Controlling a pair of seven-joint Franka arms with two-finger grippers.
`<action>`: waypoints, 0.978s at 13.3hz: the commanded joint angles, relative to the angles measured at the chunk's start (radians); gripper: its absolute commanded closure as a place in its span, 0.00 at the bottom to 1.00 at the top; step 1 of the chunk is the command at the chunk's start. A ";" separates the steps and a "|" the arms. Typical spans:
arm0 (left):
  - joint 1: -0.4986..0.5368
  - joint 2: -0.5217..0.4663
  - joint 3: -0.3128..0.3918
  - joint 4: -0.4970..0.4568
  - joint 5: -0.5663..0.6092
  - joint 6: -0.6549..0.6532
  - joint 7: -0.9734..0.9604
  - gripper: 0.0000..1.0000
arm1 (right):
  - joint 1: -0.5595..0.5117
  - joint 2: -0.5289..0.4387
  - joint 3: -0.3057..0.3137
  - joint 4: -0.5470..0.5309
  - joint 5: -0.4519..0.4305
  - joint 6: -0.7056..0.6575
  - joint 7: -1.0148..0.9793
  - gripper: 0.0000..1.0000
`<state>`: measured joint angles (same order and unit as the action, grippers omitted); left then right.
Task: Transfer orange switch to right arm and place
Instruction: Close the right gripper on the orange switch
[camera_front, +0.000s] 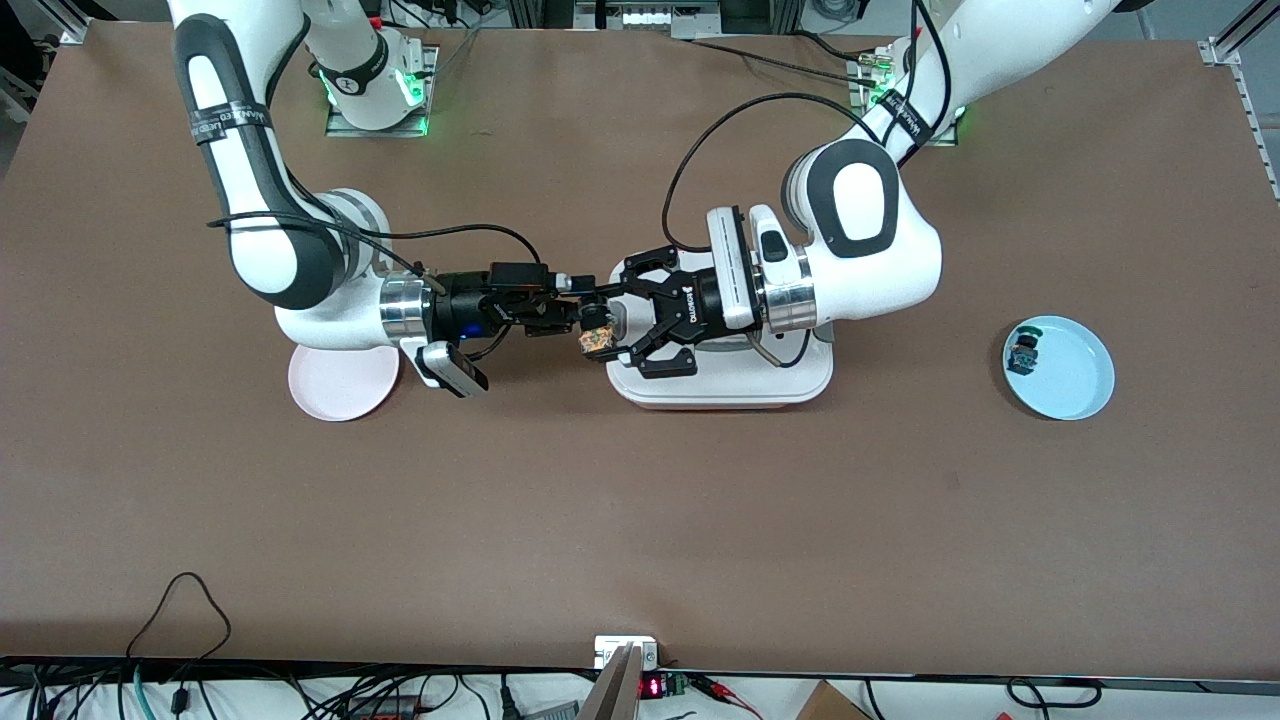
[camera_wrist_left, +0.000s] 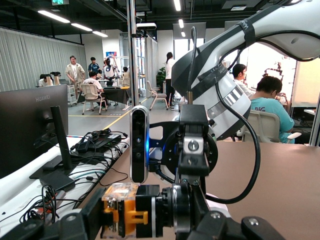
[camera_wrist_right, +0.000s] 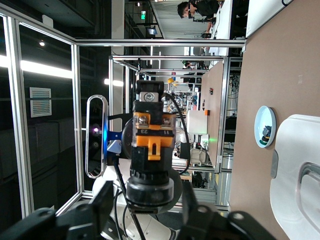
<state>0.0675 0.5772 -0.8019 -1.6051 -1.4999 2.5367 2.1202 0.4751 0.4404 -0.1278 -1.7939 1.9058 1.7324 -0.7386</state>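
The orange switch (camera_front: 597, 342), an orange-yellow body with a black round knob, hangs in the air over the edge of the white tray (camera_front: 720, 388). My left gripper (camera_front: 606, 322), the wide black linkage claw, is shut on it end to end, one finger on the body and one at the knob end; the left wrist view shows the switch (camera_wrist_left: 125, 212) between its fingers. My right gripper (camera_front: 583, 312), slim and black, meets it head-on. In the right wrist view its fingers (camera_wrist_right: 80, 210) stand on either side of the knob (camera_wrist_right: 150, 185) with a small gap, open.
A pink plate (camera_front: 340, 388) lies under the right arm's wrist. A light blue plate (camera_front: 1078, 380) toward the left arm's end holds a blue-green switch (camera_front: 1023, 350). Cables trail from both wrists.
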 joint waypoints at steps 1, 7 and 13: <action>-0.006 0.006 -0.002 0.014 -0.036 0.007 0.035 0.76 | 0.004 0.012 0.000 0.021 0.022 0.009 -0.015 0.47; -0.005 0.006 -0.002 0.014 -0.036 0.007 0.035 0.76 | -0.001 0.021 0.000 0.034 0.027 0.004 -0.013 0.74; -0.005 0.006 -0.002 0.014 -0.036 0.005 0.035 0.76 | -0.003 0.021 0.000 0.041 0.025 0.001 -0.013 1.00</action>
<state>0.0683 0.5774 -0.8011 -1.5996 -1.5009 2.5375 2.1237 0.4748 0.4485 -0.1281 -1.7808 1.9109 1.7392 -0.7397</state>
